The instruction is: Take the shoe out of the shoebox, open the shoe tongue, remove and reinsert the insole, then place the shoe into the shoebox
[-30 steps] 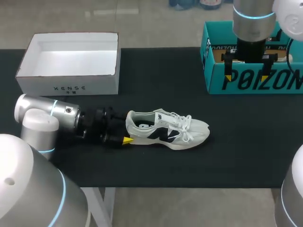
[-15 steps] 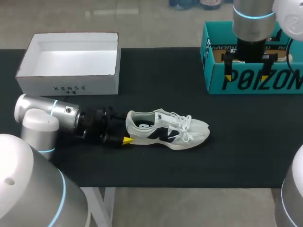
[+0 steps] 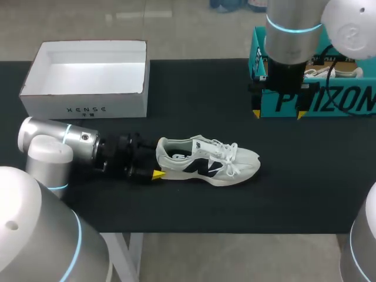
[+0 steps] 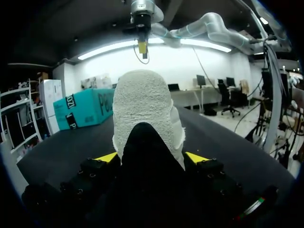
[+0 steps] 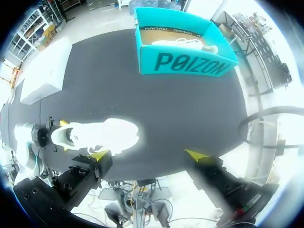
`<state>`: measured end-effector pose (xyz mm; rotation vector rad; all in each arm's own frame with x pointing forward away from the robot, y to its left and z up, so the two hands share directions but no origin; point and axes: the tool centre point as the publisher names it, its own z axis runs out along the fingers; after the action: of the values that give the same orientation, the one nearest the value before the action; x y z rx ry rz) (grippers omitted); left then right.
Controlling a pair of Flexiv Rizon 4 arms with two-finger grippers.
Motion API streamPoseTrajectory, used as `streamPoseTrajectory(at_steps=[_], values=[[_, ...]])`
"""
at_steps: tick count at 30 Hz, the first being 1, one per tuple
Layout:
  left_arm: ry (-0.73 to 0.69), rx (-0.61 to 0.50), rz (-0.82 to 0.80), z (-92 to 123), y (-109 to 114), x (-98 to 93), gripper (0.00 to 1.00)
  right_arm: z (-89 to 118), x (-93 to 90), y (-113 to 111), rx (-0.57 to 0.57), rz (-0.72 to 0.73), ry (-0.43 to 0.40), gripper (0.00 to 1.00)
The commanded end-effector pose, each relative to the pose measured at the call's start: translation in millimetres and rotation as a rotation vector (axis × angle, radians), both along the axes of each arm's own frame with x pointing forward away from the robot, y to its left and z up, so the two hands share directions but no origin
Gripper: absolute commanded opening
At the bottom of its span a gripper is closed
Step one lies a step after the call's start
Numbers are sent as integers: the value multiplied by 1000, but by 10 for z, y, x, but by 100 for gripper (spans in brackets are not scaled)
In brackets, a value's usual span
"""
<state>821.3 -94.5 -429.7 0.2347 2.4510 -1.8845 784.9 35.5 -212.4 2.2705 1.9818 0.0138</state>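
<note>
Black cloth covers the table (image 3: pixel 176 88), and the shoe (image 3: pixel 208 160) lies on it near the middle, upright on its sole, out of both boxes, with its toe towards the right arm's side. Its heel sits between the fingers of the left gripper (image 4: pixel 151 157), which comes in low along the table; the yellow tips press the heel from both sides, so it seems clamped on the shoe. At the far left stands the white box (image 3: pixel 85 108), open, nothing in it. At the far right stands the teal box (image 3: pixel 329 101), open, with a second shoe (image 5: pixel 187 45) inside. Hanging above the table just in front of the teal box's left end, the right gripper (image 3: pixel 278 113) has its fingers spread wide and holds nothing
</note>
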Motion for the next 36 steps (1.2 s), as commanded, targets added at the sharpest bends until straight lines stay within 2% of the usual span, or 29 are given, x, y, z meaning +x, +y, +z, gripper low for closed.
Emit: streamPoseTrajectory(at_steps=[1, 5, 8, 18, 28, 34, 36], values=[[-2, 2, 1, -2, -7, -9, 0, -4, -165, 254, -20, 15, -5, 100], [-2, 2, 1, -2, -7, -9, 0, 21, -288, 507, -50, 32, -16, 100], [-2, 2, 1, -2, -7, -9, 0, 16, -309, 694, -70, 36, -13, 100], [-2, 2, 1, -2, -7, -9, 0, -168, -242, 1061, -77, -7, -14, 100], [-2, 2, 1, -2, -7, -9, 0, -432, -299, 1203, -79, -71, -39, 100], [-2, 2, 1, -2, -7, -9, 0, -604, -302, 1317, -21, -86, -102, 100], [-2, 2, 1, -2, -7, -9, 0, -639, -297, 1365, -35, -81, -115, 100]])
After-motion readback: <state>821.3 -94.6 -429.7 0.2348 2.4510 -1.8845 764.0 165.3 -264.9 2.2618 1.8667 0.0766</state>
